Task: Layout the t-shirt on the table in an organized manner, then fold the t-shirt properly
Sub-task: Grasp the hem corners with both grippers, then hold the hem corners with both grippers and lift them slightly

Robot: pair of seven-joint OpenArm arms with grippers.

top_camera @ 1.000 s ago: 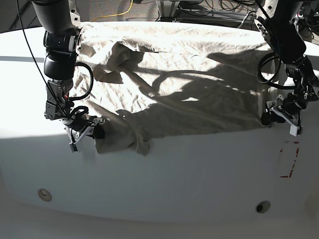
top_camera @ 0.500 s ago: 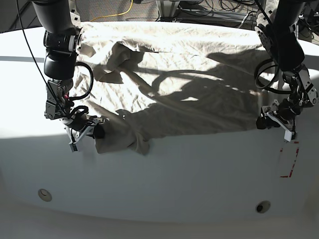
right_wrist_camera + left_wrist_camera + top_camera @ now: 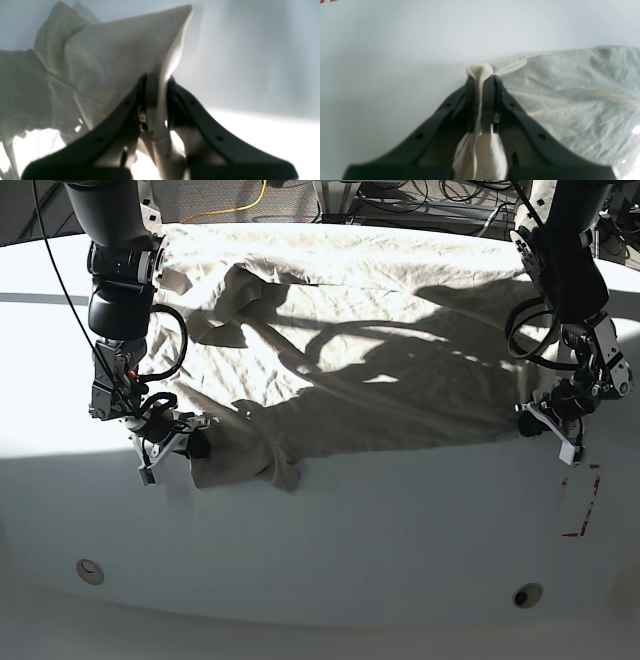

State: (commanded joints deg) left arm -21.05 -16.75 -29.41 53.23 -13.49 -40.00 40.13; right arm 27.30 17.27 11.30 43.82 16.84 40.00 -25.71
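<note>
White worktop (image 3: 380,520) carries the shirt (image 3: 370,350), spread wide across its far half, wrinkled and bunched at the near left corner. Left end effector (image 3: 481,82) is clamped on a pinch of the shirt's edge. Right end effector (image 3: 157,80) is likewise clamped on a raised fold.

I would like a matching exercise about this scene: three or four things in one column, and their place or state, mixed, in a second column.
Things:
1. left gripper
2. right gripper
3. red dashed mark
4. t-shirt

Places or states:
a. spread wrinkled over the table's far half
b. shut on a bunched fabric corner, base view's left
c. bare tabletop near the right edge
d. shut on the hem corner, base view's right

Pairs: 1-d, 2-b, 3-c, 4-a
</note>
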